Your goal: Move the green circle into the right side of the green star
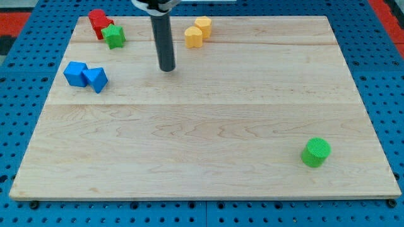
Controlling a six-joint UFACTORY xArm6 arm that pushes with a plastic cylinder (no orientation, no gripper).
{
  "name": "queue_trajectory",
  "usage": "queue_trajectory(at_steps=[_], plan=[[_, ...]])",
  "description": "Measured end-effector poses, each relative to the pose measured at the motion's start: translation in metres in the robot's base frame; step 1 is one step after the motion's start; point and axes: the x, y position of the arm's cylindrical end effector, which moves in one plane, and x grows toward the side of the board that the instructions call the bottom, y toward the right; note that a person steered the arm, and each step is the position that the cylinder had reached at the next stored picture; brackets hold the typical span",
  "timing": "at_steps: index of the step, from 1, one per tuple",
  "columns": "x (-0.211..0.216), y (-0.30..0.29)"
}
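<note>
The green circle (315,152) sits near the view's bottom right of the wooden board (202,126). The green star (114,36) lies at the view's top left, touching red blocks (98,23) behind it. My tip (166,69) rests on the board to the right of and slightly below the green star, far up and left of the green circle. It touches no block.
Two yellow blocks (197,32) sit together at the view's top centre, right of the rod. Two blue blocks (85,75) sit together at the view's left, below the star. A blue pegboard (379,38) surrounds the board.
</note>
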Motion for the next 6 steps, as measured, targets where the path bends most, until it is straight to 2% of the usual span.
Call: queue_trajectory(at_steps=[2,4,5,6], plan=[[0.057,0.172],[0.145,0.322],[0.197,0.290],[0.193,0.191]])
